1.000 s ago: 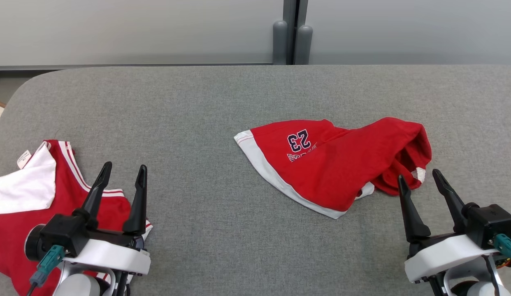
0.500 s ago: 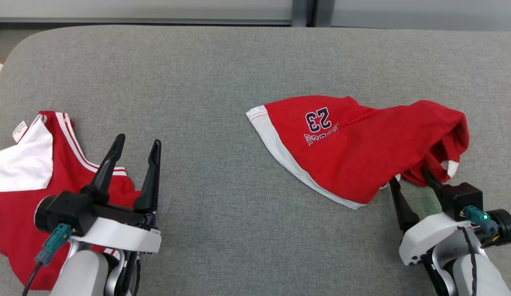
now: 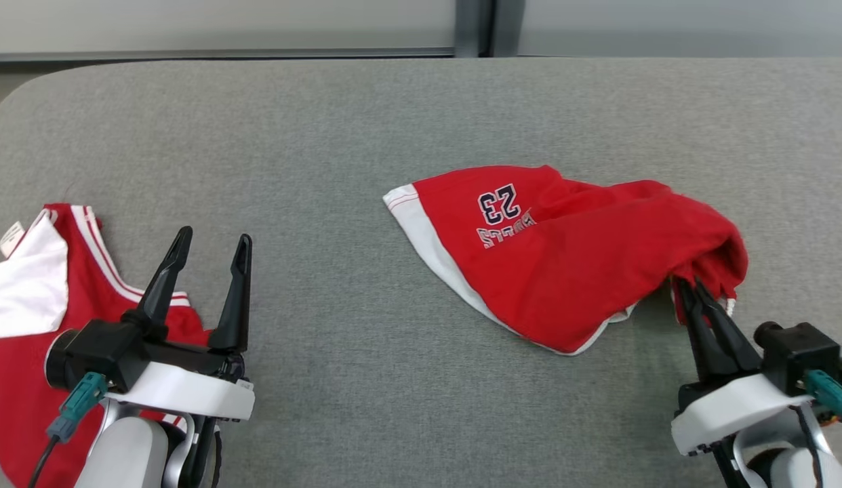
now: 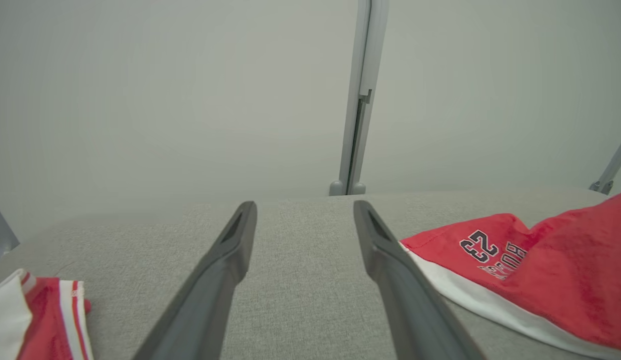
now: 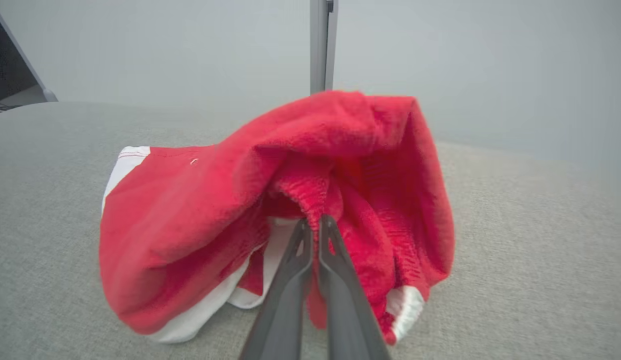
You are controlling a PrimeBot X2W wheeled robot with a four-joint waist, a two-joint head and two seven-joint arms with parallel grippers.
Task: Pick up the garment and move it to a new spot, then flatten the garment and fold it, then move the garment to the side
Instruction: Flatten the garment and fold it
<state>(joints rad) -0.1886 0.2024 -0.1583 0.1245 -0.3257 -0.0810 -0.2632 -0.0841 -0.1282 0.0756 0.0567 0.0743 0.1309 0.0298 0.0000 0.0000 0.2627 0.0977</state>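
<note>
The task seems to be only at its beginning: the garment [image 3: 563, 264] lies bunched on the grey worktop [image 3: 326, 156], not yet moved, flattened or folded. The right fingers [image 5: 290, 285] are pressed together on a red fold at its near right end, perhaps the waistband; the crumpling hides this. The left fingers [image 3: 232, 298] stand wide apart and empty, well apart from it, near another red-and-white garment [image 3: 28, 339].

Left tool [image 3: 215, 234] spread wide; right tool [image 3: 690, 283] pinched together, seemingly gripping garment [image 3: 563, 271].
</note>
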